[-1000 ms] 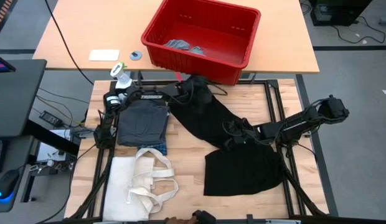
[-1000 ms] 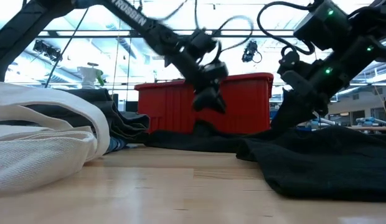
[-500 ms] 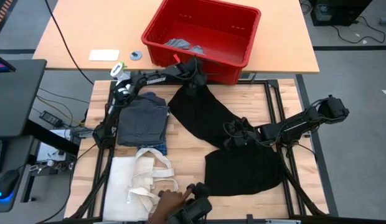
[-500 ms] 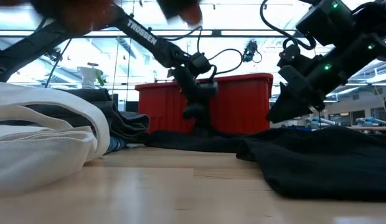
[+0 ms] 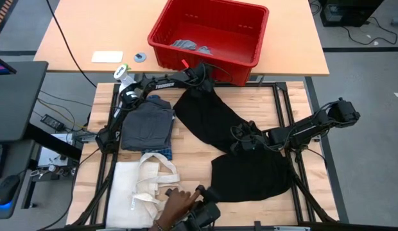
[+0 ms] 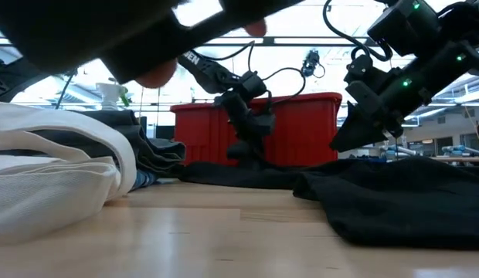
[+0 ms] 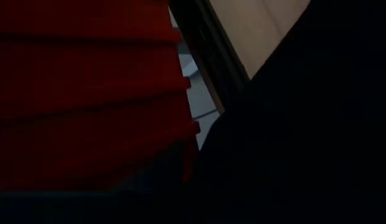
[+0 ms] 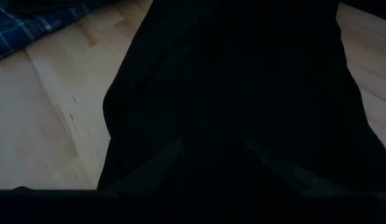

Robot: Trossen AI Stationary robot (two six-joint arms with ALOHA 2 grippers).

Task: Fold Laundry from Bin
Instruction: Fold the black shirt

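High view: at 9 o'clock a dark grey piece (image 5: 146, 126) lies folded on the table (image 5: 186, 154). Left gripper (image 5: 200, 82), at 12 by the red bin (image 5: 208, 35), and right gripper (image 5: 242, 140), near centre, are raised at the black piece (image 5: 224, 131); cannot tell either grip.

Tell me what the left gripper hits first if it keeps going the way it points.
Probably the black garment directly beneath the left gripper, at its far end beside the red bin. Depth is unclear, but cloth fills its wrist view.

Wood table (image 5: 192, 157): black garment (image 5: 231, 144), folded grey piece (image 5: 146, 125), cream tote (image 5: 144, 189); bin (image 5: 208, 38) behind.
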